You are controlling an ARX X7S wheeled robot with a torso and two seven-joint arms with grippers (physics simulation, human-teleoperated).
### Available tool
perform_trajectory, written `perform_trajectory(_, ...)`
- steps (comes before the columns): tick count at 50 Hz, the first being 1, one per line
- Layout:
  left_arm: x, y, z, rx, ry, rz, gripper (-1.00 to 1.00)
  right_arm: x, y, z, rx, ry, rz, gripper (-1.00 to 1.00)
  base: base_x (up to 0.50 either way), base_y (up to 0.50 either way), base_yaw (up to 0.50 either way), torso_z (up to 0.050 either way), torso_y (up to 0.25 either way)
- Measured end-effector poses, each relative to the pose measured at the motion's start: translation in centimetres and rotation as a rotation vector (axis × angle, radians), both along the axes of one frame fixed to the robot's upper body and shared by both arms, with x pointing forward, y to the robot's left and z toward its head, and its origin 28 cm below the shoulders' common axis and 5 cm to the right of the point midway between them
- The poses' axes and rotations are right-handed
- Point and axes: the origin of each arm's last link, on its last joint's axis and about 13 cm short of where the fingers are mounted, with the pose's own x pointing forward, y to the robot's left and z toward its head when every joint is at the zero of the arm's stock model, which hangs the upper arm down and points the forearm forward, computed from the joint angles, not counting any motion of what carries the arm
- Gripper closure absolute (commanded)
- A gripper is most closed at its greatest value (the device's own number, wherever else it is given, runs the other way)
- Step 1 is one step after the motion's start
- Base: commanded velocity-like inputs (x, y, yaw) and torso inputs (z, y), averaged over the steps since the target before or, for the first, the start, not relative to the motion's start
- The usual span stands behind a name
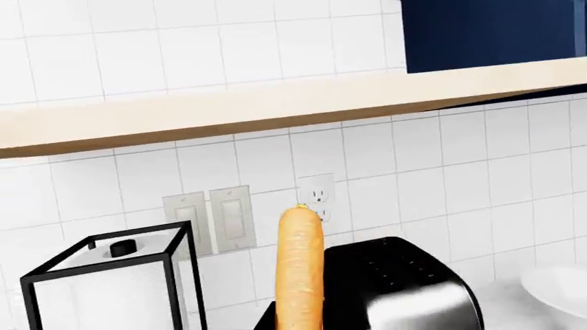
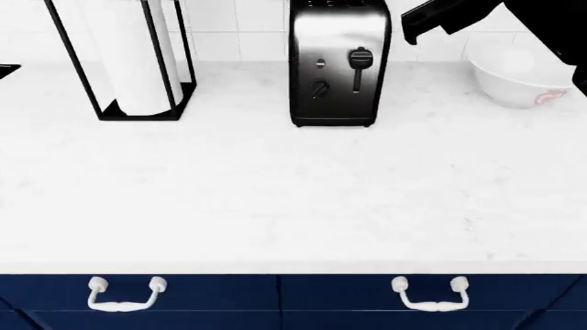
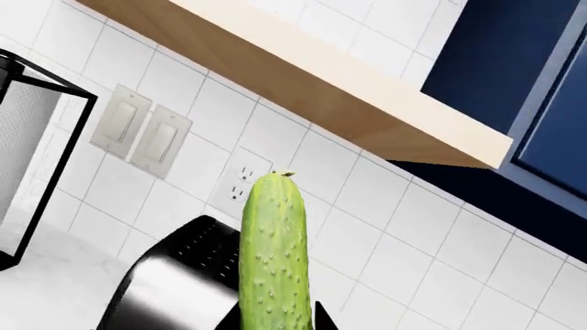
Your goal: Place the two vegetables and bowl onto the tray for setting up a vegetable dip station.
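In the left wrist view the small orange carrot point(image 1: 300, 268) stands up from my left gripper point(image 1: 301, 327), which is shut on its lower end; only a dark sliver of finger shows beside it. In the right wrist view the bumpy green cucumber point(image 3: 273, 254) stands up between the black fingertips point(image 3: 323, 317) of my right gripper point(image 3: 275, 324), shut on it. The white bowl point(image 2: 513, 75) with a red-pink mark sits on the counter at the far right, and its rim shows in the left wrist view point(image 1: 559, 289). The tray is out of view.
A black and chrome toaster point(image 2: 337, 65) stands at the back middle of the white counter point(image 2: 293, 199). A paper towel roll in a black wire holder point(image 2: 133, 58) stands at the back left. A black arm part point(image 2: 449, 17) hangs above the bowl. A wooden shelf point(image 1: 275, 103) juts from the tiled wall.
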Motion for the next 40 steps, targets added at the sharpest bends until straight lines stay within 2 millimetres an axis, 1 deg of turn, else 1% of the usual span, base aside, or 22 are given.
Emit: perform_trajectory(40, -0.23, -0.14, 0.10, 0.003, -0.012, -0.011, 1.00, -0.16, 0.21, 0.13, -0.023, -0.005, -0.005, 1.00, 0.00, 0.50, 0.00, 0.000, 0.000)
